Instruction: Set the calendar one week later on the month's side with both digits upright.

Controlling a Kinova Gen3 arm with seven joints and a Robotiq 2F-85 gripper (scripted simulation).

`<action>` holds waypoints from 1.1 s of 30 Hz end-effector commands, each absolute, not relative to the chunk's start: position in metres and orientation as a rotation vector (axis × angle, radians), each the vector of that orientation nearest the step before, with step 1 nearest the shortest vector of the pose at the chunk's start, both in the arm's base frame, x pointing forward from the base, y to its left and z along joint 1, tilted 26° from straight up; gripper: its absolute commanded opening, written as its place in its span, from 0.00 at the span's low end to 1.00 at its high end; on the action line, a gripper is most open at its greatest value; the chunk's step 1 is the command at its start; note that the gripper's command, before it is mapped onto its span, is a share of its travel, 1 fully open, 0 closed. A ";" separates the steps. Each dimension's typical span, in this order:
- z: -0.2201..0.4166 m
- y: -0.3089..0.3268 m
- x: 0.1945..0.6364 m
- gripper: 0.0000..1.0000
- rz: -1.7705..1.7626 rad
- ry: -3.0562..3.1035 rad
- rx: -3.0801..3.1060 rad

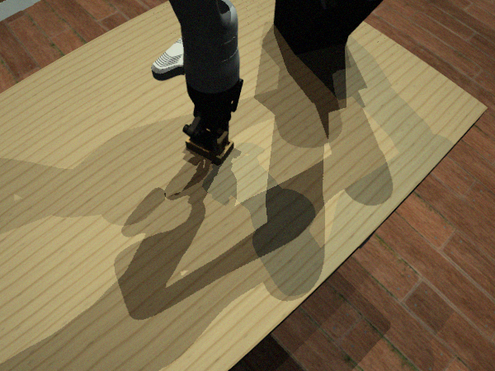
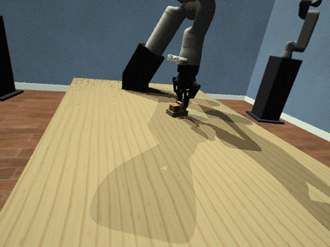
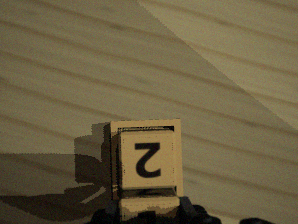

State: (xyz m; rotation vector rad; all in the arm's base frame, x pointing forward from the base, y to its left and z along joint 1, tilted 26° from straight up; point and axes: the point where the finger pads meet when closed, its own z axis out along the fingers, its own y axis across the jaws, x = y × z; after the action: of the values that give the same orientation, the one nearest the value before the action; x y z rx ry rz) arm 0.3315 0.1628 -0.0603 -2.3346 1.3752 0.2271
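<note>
A small wooden tray stands on the table. In the wrist view, one cube sits in the tray with a black 2 on its upper face, upside down in that view. The second cube is beside it at the bottom of the wrist view, partly cut off. My gripper points down and is shut on the second cube, one finger on each side. Whether that cube touches the tray's floor is hidden. The digits on the cubes' side faces are too dark to read.
The wooden table carries the tray and is crossed by the arm's shadows. The arm's black base stands behind the tray. Other arms on black pedestals stand beyond the table.
</note>
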 end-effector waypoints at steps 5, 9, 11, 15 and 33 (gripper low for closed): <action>-0.062 0.164 0.331 0.26 0.229 1.376 -2.334; -0.064 0.165 0.331 0.26 0.229 1.376 -2.334; -0.065 0.165 0.332 0.26 0.229 1.376 -2.334; -0.066 0.166 0.332 0.26 0.229 1.376 -2.334; -0.068 0.166 0.332 0.26 0.229 1.376 -2.334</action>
State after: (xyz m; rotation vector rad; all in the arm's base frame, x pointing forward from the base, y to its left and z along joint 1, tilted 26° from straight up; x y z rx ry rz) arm 0.3314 0.1667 -0.0678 -2.3343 1.3755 0.2299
